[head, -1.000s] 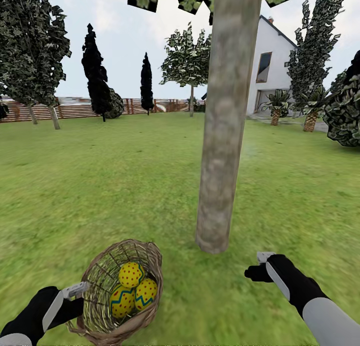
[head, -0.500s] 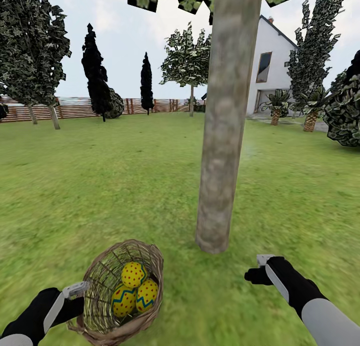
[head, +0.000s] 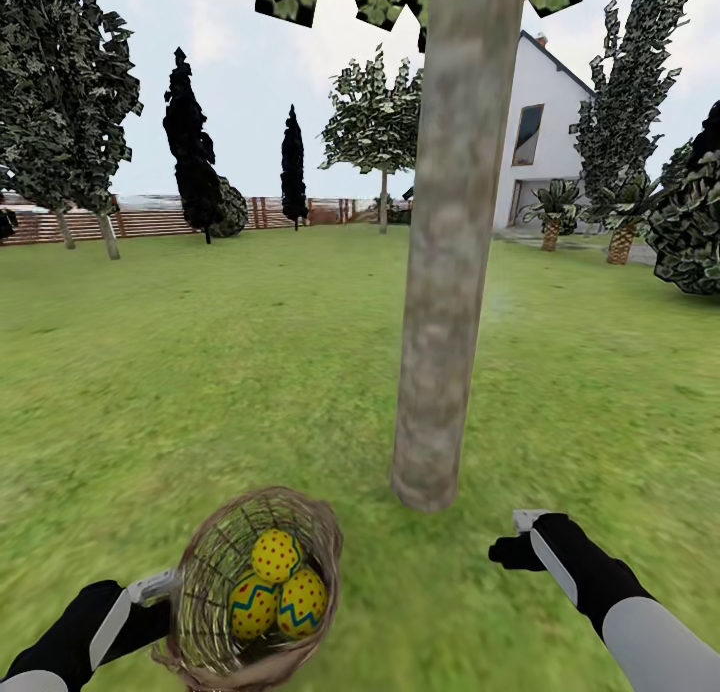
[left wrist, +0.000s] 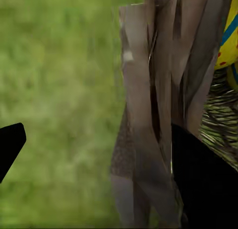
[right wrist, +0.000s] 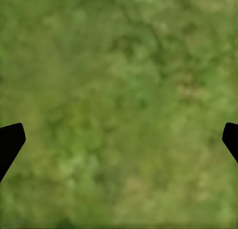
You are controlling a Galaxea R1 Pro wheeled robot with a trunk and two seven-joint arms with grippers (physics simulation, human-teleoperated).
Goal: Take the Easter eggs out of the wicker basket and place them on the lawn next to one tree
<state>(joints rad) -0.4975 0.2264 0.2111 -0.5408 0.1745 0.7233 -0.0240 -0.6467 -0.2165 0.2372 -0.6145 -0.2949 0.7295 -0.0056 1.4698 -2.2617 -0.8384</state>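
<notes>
Wicker basket (head: 255, 592) on lawn (head: 200, 372), near tree (head: 445, 272), three Easter eggs (head: 275, 592) inside. Left hand (head: 165, 584) at basket rim. Right hand (head: 520, 532) spread wide, empty, above grass.

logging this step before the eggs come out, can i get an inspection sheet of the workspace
Surface: mottled green lawn, flat.
Job's things: wicker basket on the grass near the tree trunk; three Easter eggs inside it, none out yet.
Clutter: nothing seen on the grass near the basket.
Grippers: left gripper at the basket's rim, one finger outside the wicker wall, the other on the egg side; grip not confirmed. Right gripper open above bare grass, holding nothing.
Cables: nothing seen.
Surroundings: white house, wooden fence, dark cypresses, other trees and bushes at the edges.
</notes>
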